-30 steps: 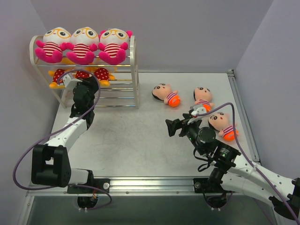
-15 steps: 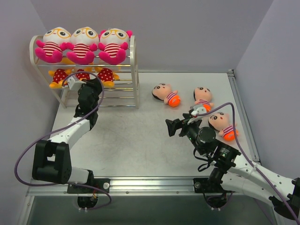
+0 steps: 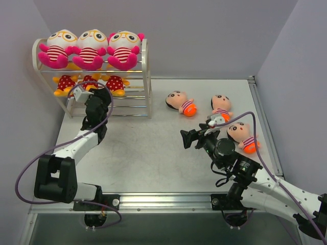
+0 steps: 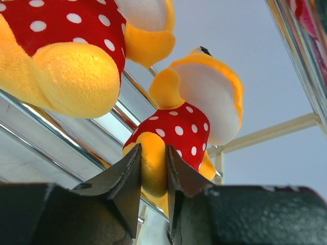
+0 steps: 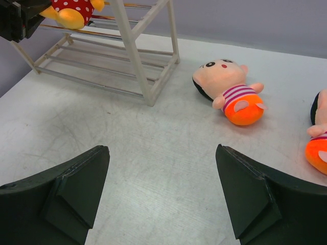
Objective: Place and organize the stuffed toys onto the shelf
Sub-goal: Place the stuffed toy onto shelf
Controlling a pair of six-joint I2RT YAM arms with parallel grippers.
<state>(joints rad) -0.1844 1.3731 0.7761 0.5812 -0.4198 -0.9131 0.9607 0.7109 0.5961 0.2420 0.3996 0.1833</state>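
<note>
The cream-white shelf (image 3: 146,76) stands at the back left. Three pink stuffed toys (image 3: 91,48) sit in a row on its top tier, and three yellow-orange ones in red dotted dresses (image 3: 115,82) sit on the middle tier. My left gripper (image 3: 92,89) reaches in nearly level from the front of that tier. In the left wrist view its fingers (image 4: 130,173) press both sides of the yellow foot of one dotted-dress toy (image 4: 181,127). Three peach-faced toys (image 3: 181,103) (image 3: 222,107) (image 3: 242,136) lie on the table at right. My right gripper (image 5: 162,189) hovers open over bare table, holding nothing.
The shelf's lower rods (image 5: 102,66) carry nothing that I can see. A second dotted-dress toy (image 4: 66,51) sits close beside the gripped one. Purple-grey walls close the table in at the back and both sides, and a metal rail (image 3: 168,196) runs along the near edge.
My left gripper has moved a little to the right along the front of the middle tier. The right arm and the toys on the table have not moved.
</note>
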